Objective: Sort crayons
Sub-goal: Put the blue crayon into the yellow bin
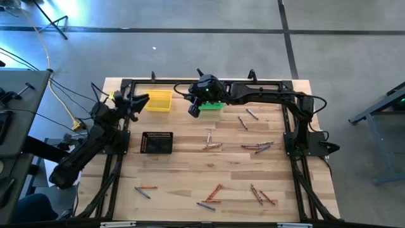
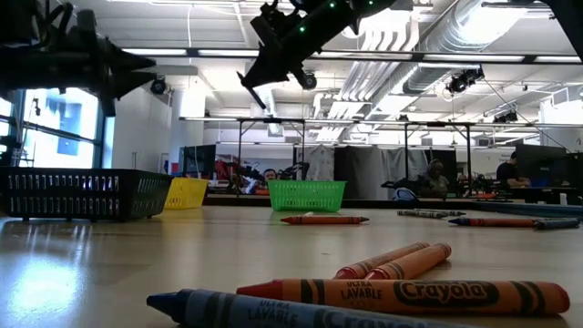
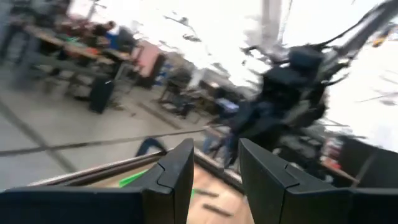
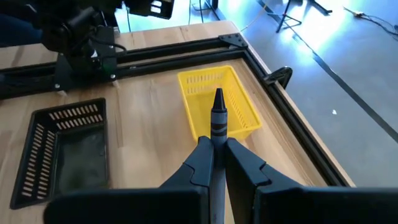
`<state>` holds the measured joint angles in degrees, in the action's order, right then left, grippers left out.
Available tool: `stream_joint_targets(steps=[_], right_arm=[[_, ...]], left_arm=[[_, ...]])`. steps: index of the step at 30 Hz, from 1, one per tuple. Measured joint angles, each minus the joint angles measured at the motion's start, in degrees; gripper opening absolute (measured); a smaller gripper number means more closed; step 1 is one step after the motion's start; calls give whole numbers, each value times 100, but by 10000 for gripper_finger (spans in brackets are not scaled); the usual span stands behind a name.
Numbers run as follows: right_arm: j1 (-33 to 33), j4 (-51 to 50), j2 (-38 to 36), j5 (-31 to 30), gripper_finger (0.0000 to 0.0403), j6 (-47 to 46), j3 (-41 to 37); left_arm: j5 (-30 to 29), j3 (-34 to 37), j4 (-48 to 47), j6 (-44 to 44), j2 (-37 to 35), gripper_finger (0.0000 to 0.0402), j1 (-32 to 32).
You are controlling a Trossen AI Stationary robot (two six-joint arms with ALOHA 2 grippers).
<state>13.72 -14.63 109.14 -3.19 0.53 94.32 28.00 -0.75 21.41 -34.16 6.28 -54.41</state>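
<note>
- Three mesh bins stand on the table (image 1: 190, 171): a yellow bin (image 4: 217, 102), a green bin (image 1: 212, 106) and a black bin (image 4: 65, 146).
- In the right wrist view the yellow bin and the black bin both look empty; what the green bin holds cannot be told.
- The right hand (image 4: 214, 152) is pressed together on a grey crayon (image 4: 218, 115), which sticks out past the fingertips, pointed end away from the wrist.
- This hand hangs high above the table, with the green bin just under and beside it and the yellow bin ahead of it.
- The held crayon is a short thin stick with a dark paper wrapper.
- The left hand (image 3: 214, 180) hovers off the table beside the yellow bin, fingers spread with a gap between them, pinching nothing.
- The loose crayons (image 1: 256, 147) lie scattered on the wood well away from both hands, orange-red and grey or blue ones mixed, in small clusters.
- Roughly twenty show from above; the exact count cannot be told.
- In the low view, the nearest orange crayon (image 2: 410, 296) carries a printed label.
</note>
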Motion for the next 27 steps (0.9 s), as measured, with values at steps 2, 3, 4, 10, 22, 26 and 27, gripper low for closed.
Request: stream_joint_targets(steps=[2, 3, 4, 10, 22, 26, 27], right_arm=[[8, 78, 0, -1, 16, 92, 0], [16, 135, 0, -1, 16, 133, 0], [32, 206, 0, -3, 16, 156, 0], [142, 563, 0, -3, 16, 232, 0], [162, 904, 0, 359, 16, 293, -2], [132, 1012, 0, 508, 16, 285, -2], [119, 1047, 0, 530, 16, 280, -2]], left_arm=[[-186, 0, 78, 50, 86, 117, 299], [-358, 0, 95, 104, 141, 117, 458], [-537, 0, 107, 169, 212, 117, 615], [-1664, 0, 371, 584, 990, 117, 1586], [-3025, -761, 1131, 1590, 3337, 117, 3113], [-3182, -983, 1709, 1959, 3950, 117, 3400], [-3182, -1009, 1857, 2054, 4069, 117, 3457]])
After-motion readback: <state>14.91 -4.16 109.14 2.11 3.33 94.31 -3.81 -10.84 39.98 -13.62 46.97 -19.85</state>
